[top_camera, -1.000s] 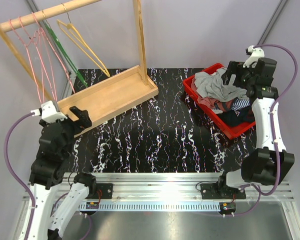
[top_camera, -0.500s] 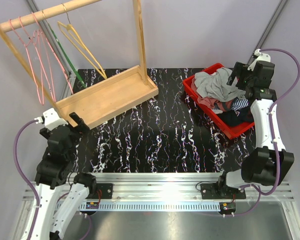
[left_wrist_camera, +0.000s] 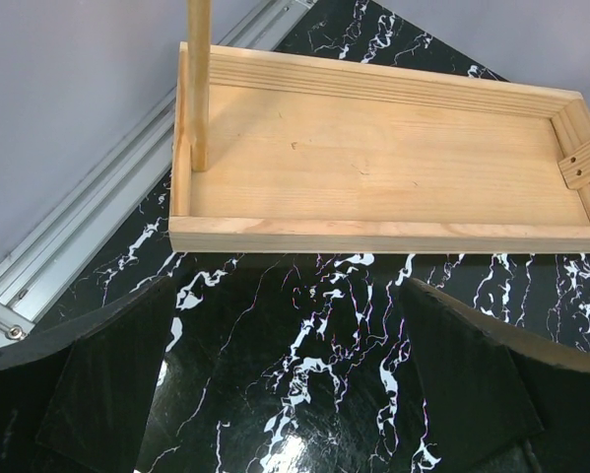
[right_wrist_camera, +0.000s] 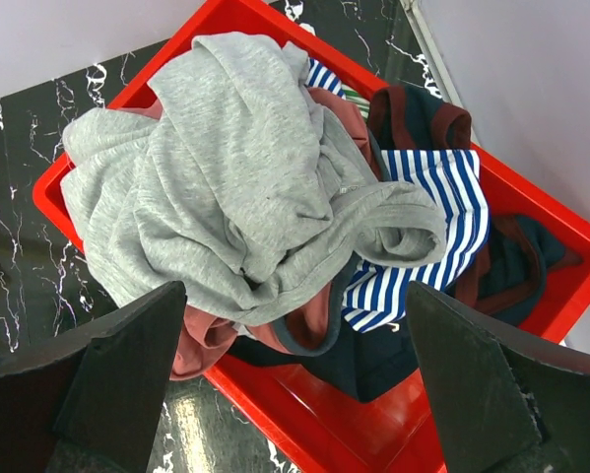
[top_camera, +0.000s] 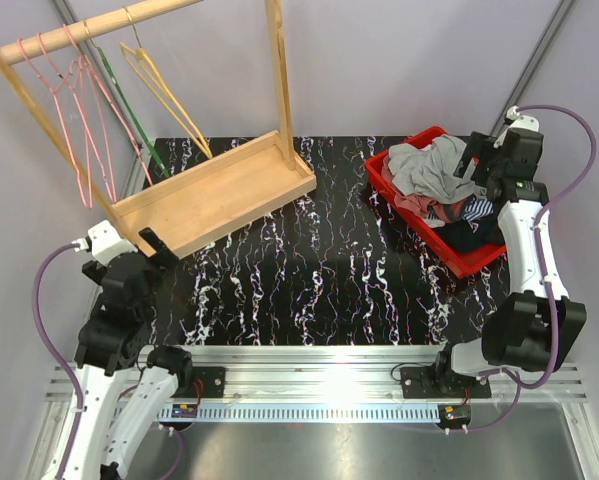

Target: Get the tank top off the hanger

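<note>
Both arms have pulled back over the last second: the left gripper (top_camera: 155, 246) sits lower and closer to the lower left of the overhead frame, and the right gripper (top_camera: 476, 160) has slid toward the right side, off the middle of the red bin (top_camera: 381, 188). Each claw is spread wide, with nothing between its fingers. In the left wrist view the two dark fingers (left_wrist_camera: 107, 384) frame a patch of black marbled table (left_wrist_camera: 314, 315). The wooden rack base (left_wrist_camera: 373, 148) lies across the upper half of that frame, beyond the fingers and apart from them. In the right wrist view the fingers (right_wrist_camera: 117, 374) hang above the near edge of the bin. The grey tank top (right_wrist_camera: 245, 187) lies crumpled on top of the clothes pile there, at the upper right of the overhead frame, partly covering a rust-pink garment (right_wrist_camera: 191, 345) and a striped garment (right_wrist_camera: 442, 212). The wire hangers (top_camera: 119, 95) hang from the rail (top_camera: 89, 27) at the upper left, well apart from the bin
</note>
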Robot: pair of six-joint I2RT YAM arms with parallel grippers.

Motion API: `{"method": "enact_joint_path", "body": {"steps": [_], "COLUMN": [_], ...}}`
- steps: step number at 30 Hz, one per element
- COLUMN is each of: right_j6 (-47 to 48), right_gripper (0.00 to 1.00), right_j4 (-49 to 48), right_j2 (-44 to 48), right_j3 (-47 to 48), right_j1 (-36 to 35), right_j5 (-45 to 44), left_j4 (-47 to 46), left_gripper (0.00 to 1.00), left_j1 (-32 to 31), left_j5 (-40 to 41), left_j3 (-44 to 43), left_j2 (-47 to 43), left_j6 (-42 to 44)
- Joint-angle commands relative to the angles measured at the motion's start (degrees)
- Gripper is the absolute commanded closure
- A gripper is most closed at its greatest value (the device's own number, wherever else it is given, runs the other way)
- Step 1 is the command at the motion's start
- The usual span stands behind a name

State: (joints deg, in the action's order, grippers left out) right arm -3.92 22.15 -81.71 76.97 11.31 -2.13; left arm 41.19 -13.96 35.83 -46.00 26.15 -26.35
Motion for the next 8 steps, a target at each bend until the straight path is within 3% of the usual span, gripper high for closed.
{"method": "enact_joint_path", "body": {"steps": [1, 8], "right_j6": [0.3, 0.7], "right_gripper": [0.0, 0.0], "right_j4": [-2.3, -2.6], "right_j2": [0.3, -0.4], "right_j3": [-0.1, -0.6], "right_j1": [0.1, 0.1], "right_j5": [-0.5, 1.9], "left_j4": [-0.8, -0.8], "left_gripper": [0.01, 0.01], "left_j1": [0.2, 0.2], "left_j5": [2.0, 2.1], "left_j3": [0.7, 1.3], "left_j2": [-1.1, -1.5], "left_j6": [-1.5, -2.0]}}
